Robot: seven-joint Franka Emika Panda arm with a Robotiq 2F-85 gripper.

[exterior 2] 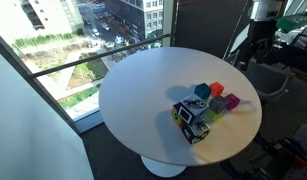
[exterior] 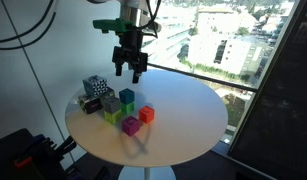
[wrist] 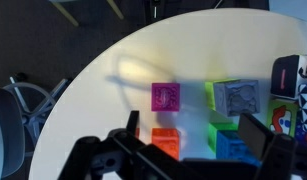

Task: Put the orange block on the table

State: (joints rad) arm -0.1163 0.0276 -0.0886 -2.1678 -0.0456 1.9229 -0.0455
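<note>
One claw [exterior: 130,68], jaws spread and holding nothing, hangs high above the bench [exterior: 188,105] over the cubes' area, clear of every cube. Reading left to right in an exterior view: a black-and-white patterned cube [exterior: 91,90], a grey cube [exterior: 111,103], a green cube [exterior: 114,117], a magenta cube [exterior: 130,125], then the orange block [exterior: 147,114], which rests directly on the bench top at the cluster's right end. From the claw, the block lies lower and toward 5 o'clock. In the wrist view the claw [wrist: 190,135] enters from 6 o'clock. The orange block [wrist: 165,141] sits inside the span of the jaws, left of their midline, with the magenta cube [wrist: 166,96] at 12 o'clock from it and the green cube [wrist: 221,135] at 3 o'clock. Being a cube, it has no long axis; its sides appear roughly square to the jaws. Judged from this, the block already stands on the bench; any grasp would call for a straight descent with a slight shift toward 9 o'clock.
</note>
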